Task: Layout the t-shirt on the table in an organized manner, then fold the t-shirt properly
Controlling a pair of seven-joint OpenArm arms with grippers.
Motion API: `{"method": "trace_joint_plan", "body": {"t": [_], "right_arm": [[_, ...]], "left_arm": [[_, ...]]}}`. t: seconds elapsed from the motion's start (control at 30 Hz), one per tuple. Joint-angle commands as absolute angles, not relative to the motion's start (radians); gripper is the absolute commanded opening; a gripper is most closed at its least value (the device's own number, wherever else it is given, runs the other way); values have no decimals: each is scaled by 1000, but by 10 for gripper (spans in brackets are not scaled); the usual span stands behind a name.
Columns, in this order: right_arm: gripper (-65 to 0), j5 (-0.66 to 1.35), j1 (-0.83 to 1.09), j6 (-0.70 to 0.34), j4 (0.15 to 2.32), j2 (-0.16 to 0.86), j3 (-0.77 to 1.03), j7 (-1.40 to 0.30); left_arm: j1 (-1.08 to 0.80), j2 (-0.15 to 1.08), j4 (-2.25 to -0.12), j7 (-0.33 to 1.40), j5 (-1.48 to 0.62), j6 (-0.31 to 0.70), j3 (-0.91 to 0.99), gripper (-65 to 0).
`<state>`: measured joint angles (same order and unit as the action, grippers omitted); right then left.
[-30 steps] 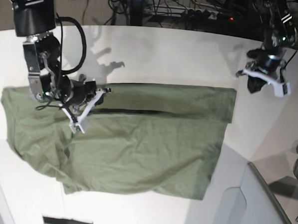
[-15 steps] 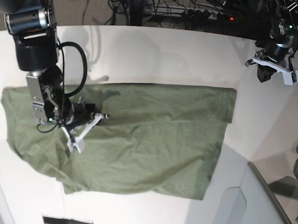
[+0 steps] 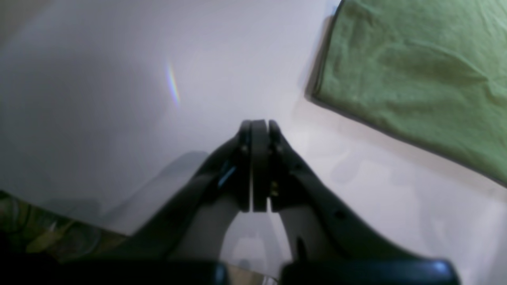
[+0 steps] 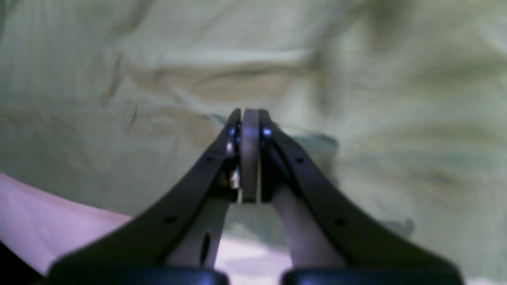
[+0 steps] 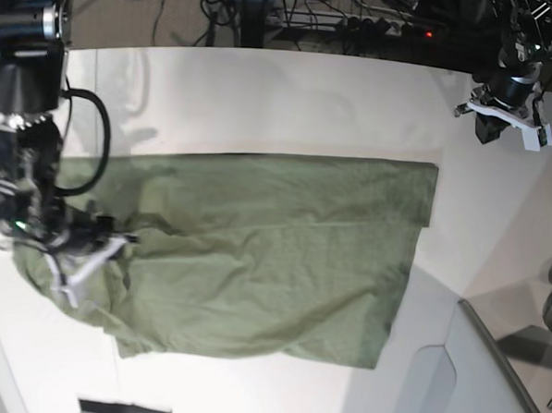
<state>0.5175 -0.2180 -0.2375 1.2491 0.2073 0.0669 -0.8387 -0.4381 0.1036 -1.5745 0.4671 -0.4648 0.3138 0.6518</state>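
The olive-green t-shirt (image 5: 274,253) lies spread and wrinkled across the white table (image 5: 290,105), with its left end bunched. My right gripper (image 5: 88,266) sits low over that left end, near the front edge. In the right wrist view it (image 4: 245,113) is shut, pads together, with no cloth seen between them and the t-shirt (image 4: 356,79) just beneath. My left gripper (image 5: 504,121) hovers over bare table at the far right, clear of the shirt. It (image 3: 255,122) is shut and empty in the left wrist view, and a t-shirt (image 3: 416,71) corner lies off to its upper right.
A pale grey curved panel (image 5: 489,375) stands at the front right beside the table. Cables and a power strip (image 5: 359,26) lie beyond the far edge. A dark strip (image 5: 126,410) marks the front edge. The table edge (image 3: 59,213) runs close behind my left gripper.
My right gripper swept left and toward the front across the shirt; the dark fold line near the top is gone. My left gripper moved only slightly at the far right.
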Motion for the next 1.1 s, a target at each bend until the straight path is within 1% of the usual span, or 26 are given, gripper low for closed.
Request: {"method": "trace_joint_plan", "body": {"t": [0.0, 0.07, 0.1, 0.13, 0.2, 0.27, 0.37, 0.47, 0.67, 0.8, 0.87, 0.9, 0.97, 1.07], "right_arm": [[-650, 526, -196, -239, 1294, 217, 166, -865], [-650, 526, -157, -239, 1330, 199, 355, -912], [-650, 524, -153, -239, 1328, 193, 446, -937], [-650, 519, -151, -239, 1323, 197, 521, -958], [-648, 519, -147, -245, 1293, 220, 616, -997], [-647, 521, -147, -245, 1256, 263, 662, -1027], [-647, 526, -147, -246, 1193, 306, 693, -1050], [-650, 526, -147, -246, 1155, 323, 707, -1070], [-650, 526, -117, -239, 1162, 323, 707, -1115], [-650, 527, -148, -245, 1161, 321, 708, -1262], [-645, 532, -157, -246, 1164, 320, 708, -1279], [-629, 555, -157, -246, 1165, 320, 708, -1277], [-563, 611, -154, -246, 1168, 321, 708, -1277], [-408, 707, -136, -246, 1201, 328, 707, -1276]], "left_arm": [[-438, 119, -1590, 446, -473, 312, 661, -650], [-424, 127, -1590, 449, -473, 312, 661, -650], [-420, 133, -1589, 450, -473, 312, 661, -617], [-417, 137, -1589, 450, -475, 312, 661, -561], [-412, 137, -1587, 450, -478, 312, 661, -461], [-412, 137, -1590, 450, -479, 312, 661, -387], [-403, 136, -1589, 450, -483, 312, 661, -295], [-406, 133, -1572, 450, -483, 312, 661, -240], [-423, 130, -1569, 450, -483, 312, 654, -237], [-424, 130, -1575, 446, -483, 312, 656, -237], [-424, 130, -1575, 446, -483, 312, 654, -237], [-424, 130, -1575, 446, -483, 312, 654, -237], [-423, 130, -1573, 446, -483, 314, 657, -237], [-423, 131, -1570, 446, -483, 314, 659, -237]]}}
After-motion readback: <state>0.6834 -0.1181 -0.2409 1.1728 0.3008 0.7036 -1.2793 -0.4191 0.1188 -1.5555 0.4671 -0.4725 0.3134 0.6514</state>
